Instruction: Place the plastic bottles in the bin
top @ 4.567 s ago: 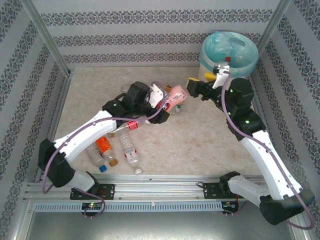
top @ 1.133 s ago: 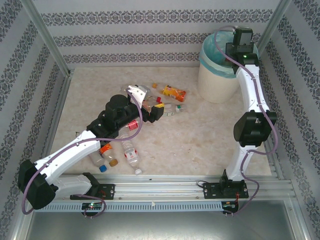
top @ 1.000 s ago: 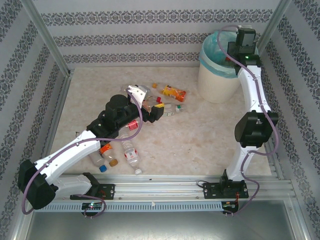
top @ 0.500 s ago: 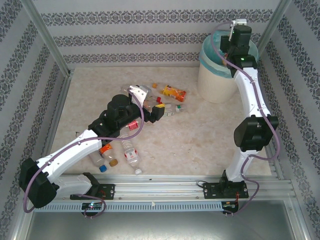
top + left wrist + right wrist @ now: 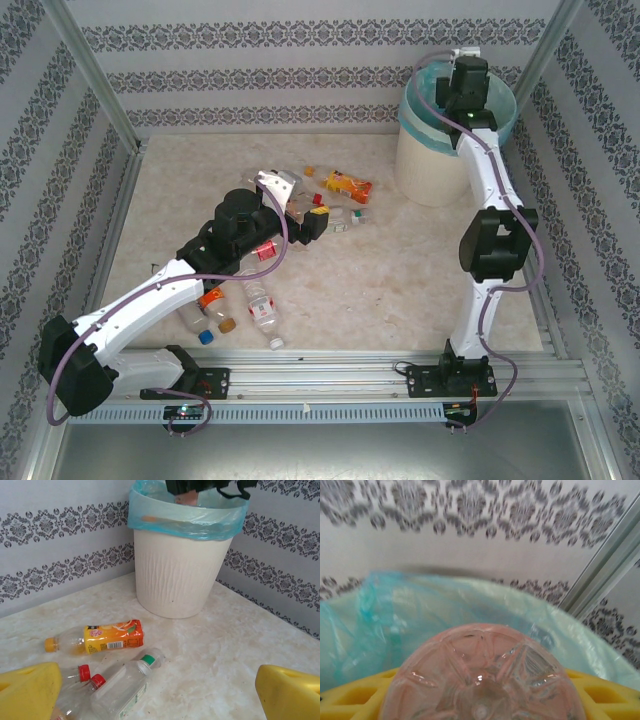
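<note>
Plastic this thin and clear should be light, a little springy under pressure and slick on its smooth wall, so a crosswise pinch on the label band or the ribbed lower body looks safer than one on the tapering neck or cap. The right jaws are pinching a pink-tinted bottle (image 5: 482, 675) that way, its moulded base filling the gap between the yellow pads (image 5: 350, 700), directly over the blue-green liner of the bin (image 5: 380, 615). From above, the bin (image 5: 430, 170) stands at about 1 o'clock on the desk (image 5: 400, 280), with the right arm stretched up over its rim. The left jaws are spread wide, yellow fingers (image 5: 27, 692) at either lower corner, with nothing between them. The left wrist camera shows what the overhead one blurs: an orange-labelled bottle (image 5: 107, 636) lying on its side at 9 o'clock, a green-capped bottle (image 5: 122, 682) at 7 o'clock beside two red-capped bottles (image 5: 75, 677), and the bin (image 5: 180, 580) at 12 o'clock. The overhead camera alone gives the loose bottles (image 5: 258, 300) at 8 o'clock near the left arm.
</note>
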`<state>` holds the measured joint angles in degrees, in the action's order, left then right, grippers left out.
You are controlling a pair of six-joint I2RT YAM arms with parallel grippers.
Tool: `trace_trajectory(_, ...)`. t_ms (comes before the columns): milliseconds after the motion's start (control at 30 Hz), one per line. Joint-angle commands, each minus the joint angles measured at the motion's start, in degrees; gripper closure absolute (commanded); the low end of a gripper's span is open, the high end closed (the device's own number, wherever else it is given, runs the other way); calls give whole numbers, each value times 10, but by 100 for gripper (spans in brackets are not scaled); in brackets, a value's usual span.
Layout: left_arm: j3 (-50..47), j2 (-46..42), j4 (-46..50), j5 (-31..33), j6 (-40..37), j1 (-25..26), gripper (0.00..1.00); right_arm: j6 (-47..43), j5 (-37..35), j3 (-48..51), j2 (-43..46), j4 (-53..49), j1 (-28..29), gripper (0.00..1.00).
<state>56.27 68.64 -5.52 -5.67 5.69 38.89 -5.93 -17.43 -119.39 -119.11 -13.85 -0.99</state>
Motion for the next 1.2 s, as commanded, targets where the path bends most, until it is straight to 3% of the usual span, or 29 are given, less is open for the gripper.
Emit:
trace_trajectory(0,0,-2,-4,10,5,-2,0,22,17,18,8,7,-16,40)
trace_trajectory(267,2,7,-9,5,8,-2,0,38,51,52,5,-6,-38,36)
trace_trajectory(400,5,10,-6,4,9,-2,0,54,71,45,28,-15,-37,24)
trace_trajectory(500,7,12,-5,4,10,-2,0,65,76,10,44,-30,-35,16)
trace_trajectory(700,7,17,-14,0,20,-2,0,49,52,-60,62,-59,-19,14)
trace_trajectory(767,6,18,-16,-1,23,-2,0,39,50,-66,64,-58,-17,16)
trace_trajectory(933,5,17,-13,0,22,-2,0,33,61,-82,46,-82,-18,39)
trace_trajectory(1167,3,14,-9,4,22,-2,0,41,72,-103,-9,-141,-28,52)
